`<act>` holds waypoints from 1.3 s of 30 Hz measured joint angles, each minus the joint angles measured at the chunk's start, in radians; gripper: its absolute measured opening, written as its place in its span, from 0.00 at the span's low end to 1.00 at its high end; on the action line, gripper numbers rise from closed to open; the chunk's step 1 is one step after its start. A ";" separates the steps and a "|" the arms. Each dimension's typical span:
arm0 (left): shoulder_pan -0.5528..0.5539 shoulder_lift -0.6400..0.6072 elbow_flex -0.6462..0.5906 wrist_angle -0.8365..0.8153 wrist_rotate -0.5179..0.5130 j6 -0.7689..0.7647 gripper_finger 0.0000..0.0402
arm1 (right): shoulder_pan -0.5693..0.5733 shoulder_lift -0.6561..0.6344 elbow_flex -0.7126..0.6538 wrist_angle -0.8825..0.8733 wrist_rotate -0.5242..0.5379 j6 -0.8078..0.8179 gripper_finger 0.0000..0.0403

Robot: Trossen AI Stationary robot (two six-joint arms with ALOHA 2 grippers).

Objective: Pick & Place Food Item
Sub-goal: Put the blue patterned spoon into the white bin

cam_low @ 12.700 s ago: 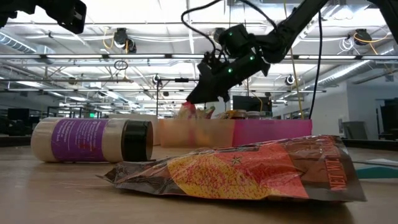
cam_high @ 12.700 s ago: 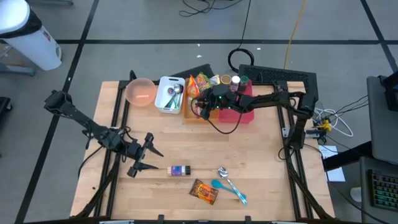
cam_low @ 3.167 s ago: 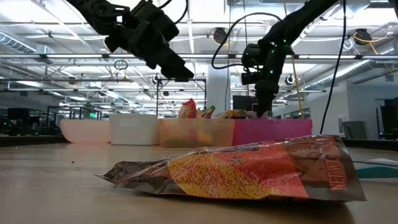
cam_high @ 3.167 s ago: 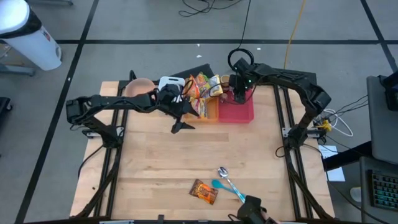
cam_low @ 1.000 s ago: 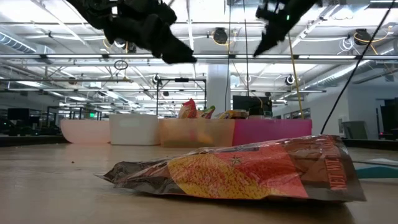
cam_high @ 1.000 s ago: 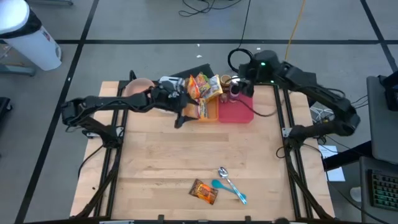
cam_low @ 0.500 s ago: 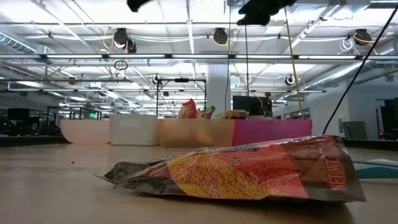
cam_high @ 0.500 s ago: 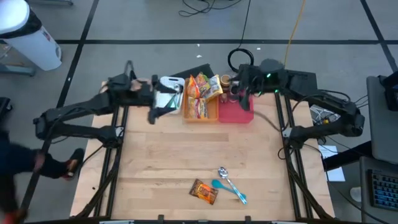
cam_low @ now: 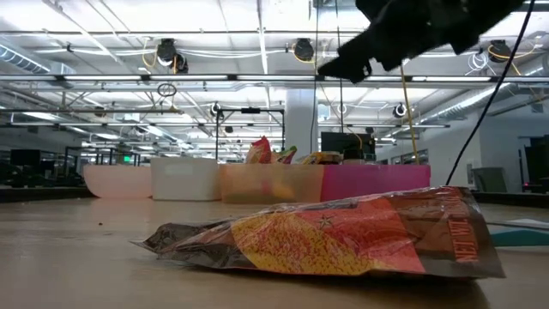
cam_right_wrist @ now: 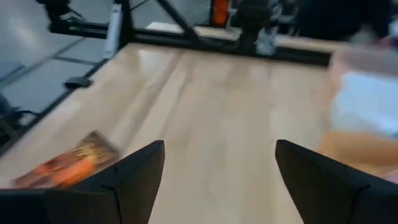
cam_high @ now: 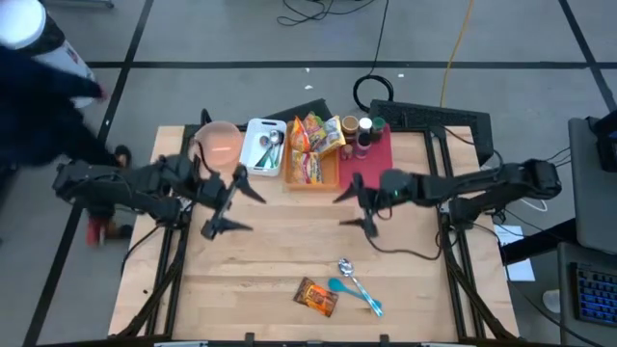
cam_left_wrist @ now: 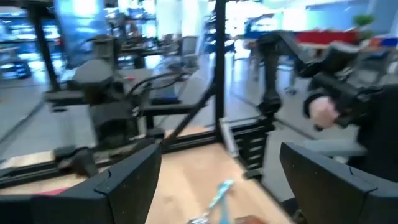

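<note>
Bare table (cam_high: 289, 246) lies between both arms; bins (cam_high: 313, 154) crowd its far edge.

I am counting four containers standing in a row: one pink bowl (cam_high: 220, 144), one white bin (cam_high: 262, 146), one orange bin (cam_high: 310, 166) and one red bin (cam_high: 369, 166). I am seeing five jars (cam_high: 363, 129) in the red bin. One snack packet (cam_high: 316, 296) and two spoons (cam_high: 354, 285) are lying in front of me.

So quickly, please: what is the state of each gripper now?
Left gripper: open, holding nothing.
Right gripper: open, holding nothing.
</note>
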State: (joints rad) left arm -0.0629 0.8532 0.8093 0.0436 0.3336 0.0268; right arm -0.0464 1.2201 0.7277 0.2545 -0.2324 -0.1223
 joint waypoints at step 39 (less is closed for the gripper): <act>-0.549 0.789 -0.218 1.042 -0.626 -0.405 0.84 | 0.538 0.436 -0.048 0.165 0.543 0.389 0.73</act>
State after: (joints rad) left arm -0.6121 1.6425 0.5912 1.0859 -0.2924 -0.3786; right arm 0.4921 1.6558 0.6796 0.4191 0.3107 0.2665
